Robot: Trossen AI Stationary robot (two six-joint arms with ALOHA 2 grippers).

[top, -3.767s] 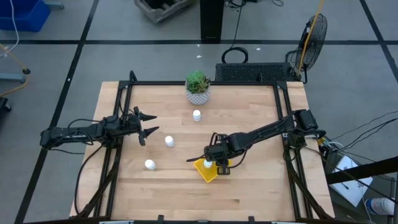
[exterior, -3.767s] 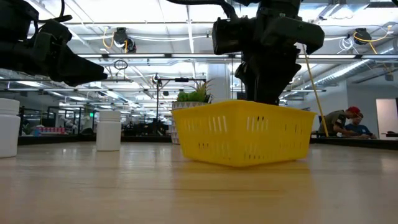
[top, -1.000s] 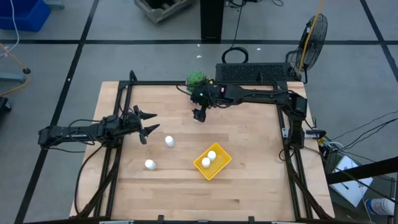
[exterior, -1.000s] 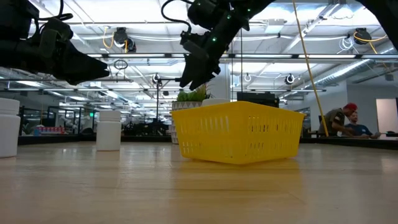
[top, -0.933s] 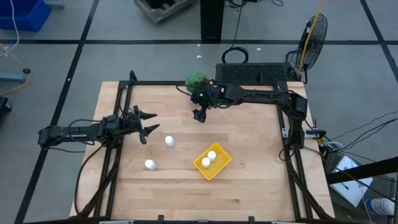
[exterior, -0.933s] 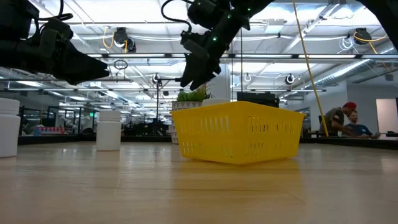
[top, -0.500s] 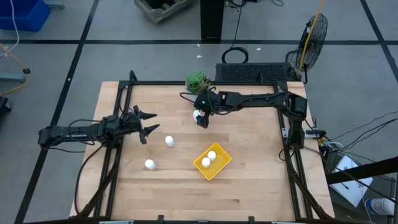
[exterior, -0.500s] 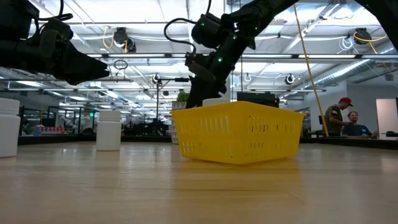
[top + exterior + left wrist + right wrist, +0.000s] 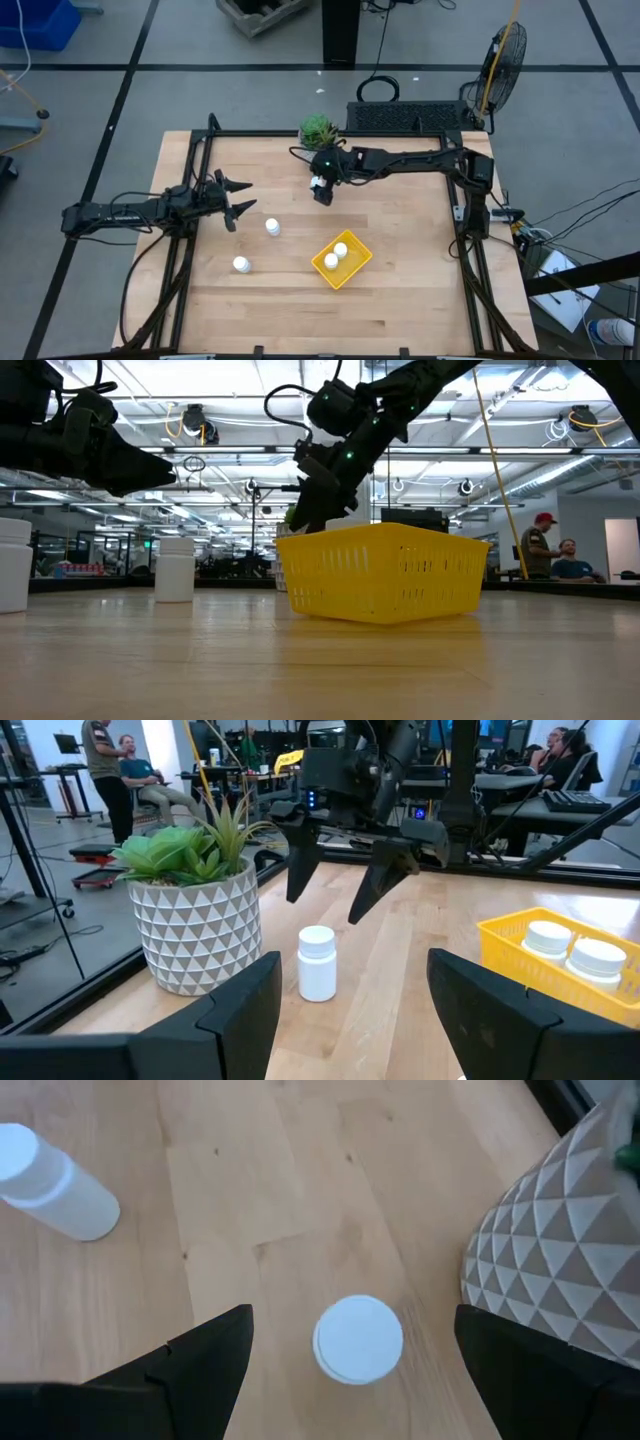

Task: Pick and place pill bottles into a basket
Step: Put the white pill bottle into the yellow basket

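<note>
Yellow basket (image 9: 342,261) sits near the bench's (image 9: 400,300) front and holds two pill bottles (image 9: 336,255). Left gripper (image 9: 236,200) waits, jaws spread, empty. Right gripper (image 9: 320,190) hovers with jaws spread wide above an upright bottle (image 9: 317,962) beside the plant pot (image 9: 195,930), not touching it.

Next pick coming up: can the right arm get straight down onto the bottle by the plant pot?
Probably yes. The right end effector hangs open right above that bottle, fingers either side, nothing between; the plant pot stands close beside but apart.

Plant pot (image 9: 560,1260) crowds bottle (image 9: 358,1338) one side; rest clear.
</note>
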